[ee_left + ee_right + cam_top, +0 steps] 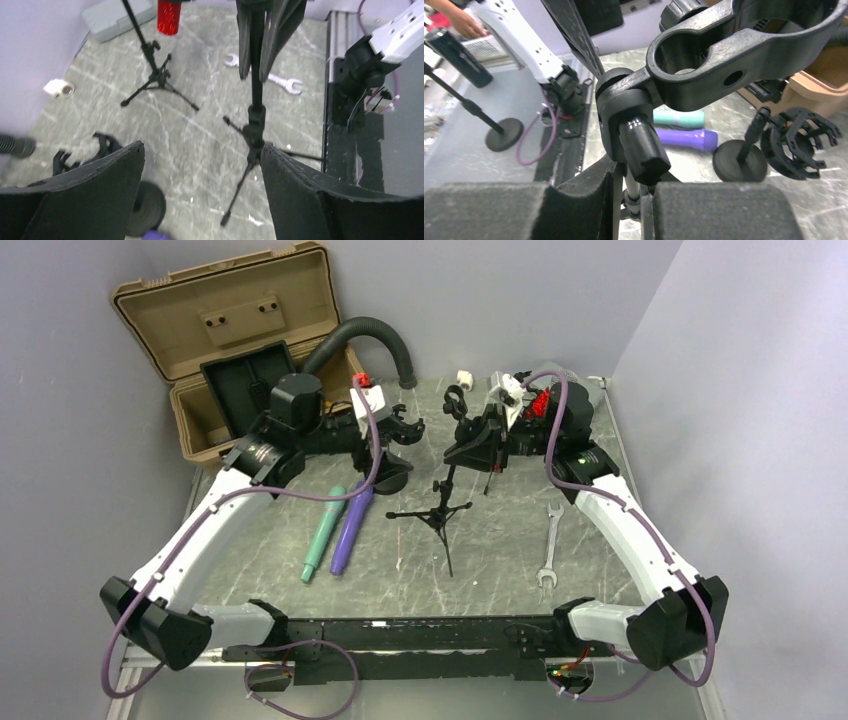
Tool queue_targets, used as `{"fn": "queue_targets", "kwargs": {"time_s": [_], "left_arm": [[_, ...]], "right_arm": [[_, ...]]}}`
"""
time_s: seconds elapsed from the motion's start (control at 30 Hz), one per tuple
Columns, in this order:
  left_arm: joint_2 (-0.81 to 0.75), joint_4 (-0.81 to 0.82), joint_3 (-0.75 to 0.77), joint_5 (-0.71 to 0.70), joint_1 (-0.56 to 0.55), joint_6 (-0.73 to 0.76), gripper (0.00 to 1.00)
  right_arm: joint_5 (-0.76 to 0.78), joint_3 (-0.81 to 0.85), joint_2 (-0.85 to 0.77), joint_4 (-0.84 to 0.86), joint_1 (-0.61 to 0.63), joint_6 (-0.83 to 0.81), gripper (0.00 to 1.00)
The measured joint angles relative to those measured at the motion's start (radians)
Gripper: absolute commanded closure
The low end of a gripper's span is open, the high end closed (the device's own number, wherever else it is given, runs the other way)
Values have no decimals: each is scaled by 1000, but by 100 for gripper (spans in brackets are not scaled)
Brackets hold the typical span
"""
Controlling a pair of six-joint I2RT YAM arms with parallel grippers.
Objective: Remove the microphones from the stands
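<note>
A teal microphone point(323, 532) and a purple microphone point(351, 527) lie side by side on the table, left of centre. The black tripod stand point(441, 512) stands mid-table. My right gripper point(487, 443) is shut on its upper pole point(636, 187), just under the clip point(724, 55), whose ring holds nothing. Both microphones, teal point(679, 118) and purple point(689, 139), show behind the clip in the right wrist view. My left gripper point(405, 430) hangs open over the table left of the stand, its jaws wide with nothing between them point(202, 155).
A round-base stand point(395, 478) with a shock mount point(800, 142) sits under my left gripper. A wrench point(548, 545) lies at the right. A tan case point(230, 340) and black hose point(372, 335) are back left. A second tripod point(156, 75) shows in the left wrist view.
</note>
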Motion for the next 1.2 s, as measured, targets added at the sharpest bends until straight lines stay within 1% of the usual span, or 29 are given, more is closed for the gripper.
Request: {"fn": "queue_targets", "kwargs": {"time_s": [0.13,0.3,0.4,0.63,0.8,0.9,1.07,1.2], "left_arm": [[70,126,14,54,-35,-67,10],[122,270,-5,112,-70,-166,14],[132,343,-24,151,-79,-237,16],[180,472,-34,240,-99,-364,23],[217,494,-35,269,-117,-408,23],[219,500,-52,277,-122,-417,25],[224,512,-82,284,-126,-449,37],[242,574,-83,298,-130,-525,48]], "right_arm": [[-42,8,14,139,0,169,100],[-77,-11,31,412,0,429,100],[-91,-14,34,501,0,519,100],[-91,-14,38,488,0,525,100],[-89,-9,38,460,1,510,100],[-83,2,38,434,1,495,100],[-77,18,38,396,1,463,100],[-66,19,38,358,3,432,100]]}}
